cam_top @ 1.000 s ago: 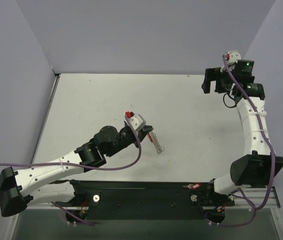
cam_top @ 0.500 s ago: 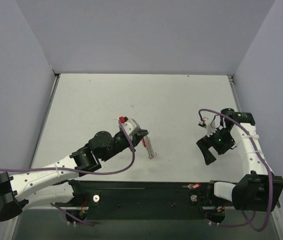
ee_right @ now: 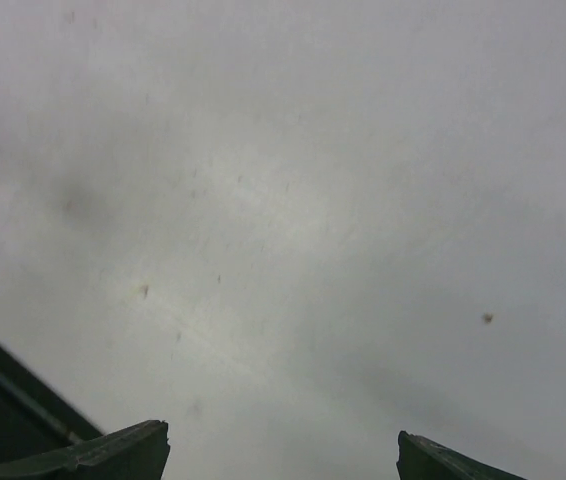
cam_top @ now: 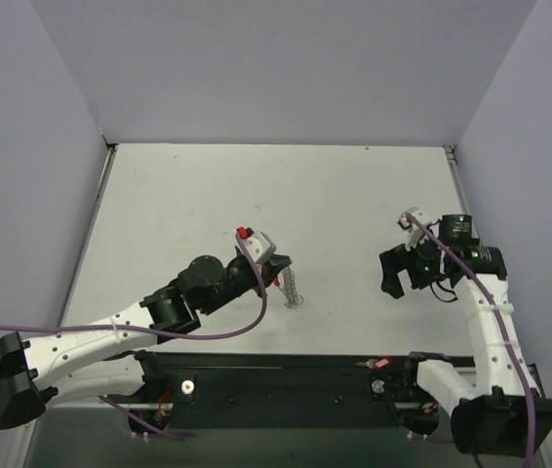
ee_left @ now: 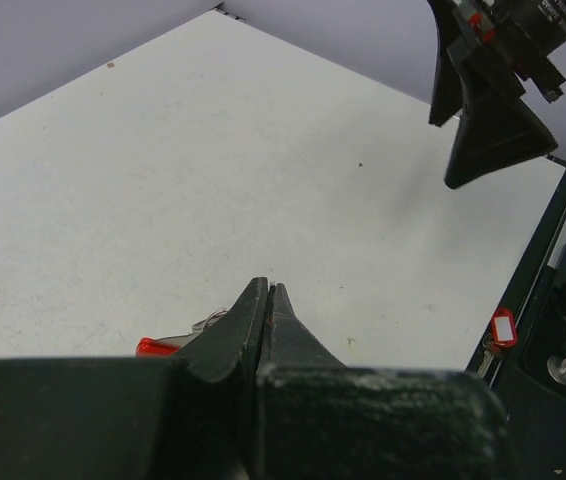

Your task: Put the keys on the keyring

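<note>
The right arm has swung in from the far right corner, and its claw (cam_top: 399, 274) now hangs over bare counter (cam_top: 256, 195), spread wide and holding nothing. The left claw (cam_top: 282, 265) is pinched tight at mid-counter on the red keyring (ee_left: 157, 347). From it a silver coil dangles in a lacy column, its lower end reaching the counter.
</note>
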Available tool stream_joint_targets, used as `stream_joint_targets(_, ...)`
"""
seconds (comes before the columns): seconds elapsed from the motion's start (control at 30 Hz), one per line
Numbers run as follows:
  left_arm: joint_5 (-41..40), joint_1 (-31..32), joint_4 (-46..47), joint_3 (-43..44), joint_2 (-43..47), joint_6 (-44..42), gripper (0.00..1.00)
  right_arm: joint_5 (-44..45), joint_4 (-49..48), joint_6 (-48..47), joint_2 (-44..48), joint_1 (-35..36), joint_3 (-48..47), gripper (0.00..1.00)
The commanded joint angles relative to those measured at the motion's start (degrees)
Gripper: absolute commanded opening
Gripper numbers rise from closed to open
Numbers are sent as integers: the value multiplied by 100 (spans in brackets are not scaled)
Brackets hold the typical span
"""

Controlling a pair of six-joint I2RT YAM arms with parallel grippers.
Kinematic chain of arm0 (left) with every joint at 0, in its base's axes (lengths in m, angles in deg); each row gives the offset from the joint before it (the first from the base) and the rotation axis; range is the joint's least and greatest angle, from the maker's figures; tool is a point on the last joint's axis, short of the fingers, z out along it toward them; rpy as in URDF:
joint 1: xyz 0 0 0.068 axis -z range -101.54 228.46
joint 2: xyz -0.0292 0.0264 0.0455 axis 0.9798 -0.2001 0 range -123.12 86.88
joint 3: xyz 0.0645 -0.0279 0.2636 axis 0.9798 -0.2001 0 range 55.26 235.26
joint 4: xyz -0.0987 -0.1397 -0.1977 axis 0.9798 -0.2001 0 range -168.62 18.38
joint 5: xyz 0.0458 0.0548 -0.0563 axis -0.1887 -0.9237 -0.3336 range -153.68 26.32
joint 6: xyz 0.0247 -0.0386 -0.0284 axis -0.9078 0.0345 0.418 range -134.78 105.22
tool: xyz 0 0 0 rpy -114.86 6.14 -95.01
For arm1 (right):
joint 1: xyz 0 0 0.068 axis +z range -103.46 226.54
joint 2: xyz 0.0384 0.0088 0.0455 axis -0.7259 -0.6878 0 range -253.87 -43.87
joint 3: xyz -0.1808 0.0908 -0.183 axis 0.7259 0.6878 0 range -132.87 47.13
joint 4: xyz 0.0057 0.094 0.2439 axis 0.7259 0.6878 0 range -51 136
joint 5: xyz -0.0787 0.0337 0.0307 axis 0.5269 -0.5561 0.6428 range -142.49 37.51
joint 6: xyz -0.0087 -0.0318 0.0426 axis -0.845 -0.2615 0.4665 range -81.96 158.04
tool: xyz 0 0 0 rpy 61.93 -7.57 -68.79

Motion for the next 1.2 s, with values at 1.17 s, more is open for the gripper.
stream_joint_targets(1.17, -387, -1256, -819, 2193, -4295, 678, 16, -3362, -12078, 3900, -1733, -1587, 3967, 100)
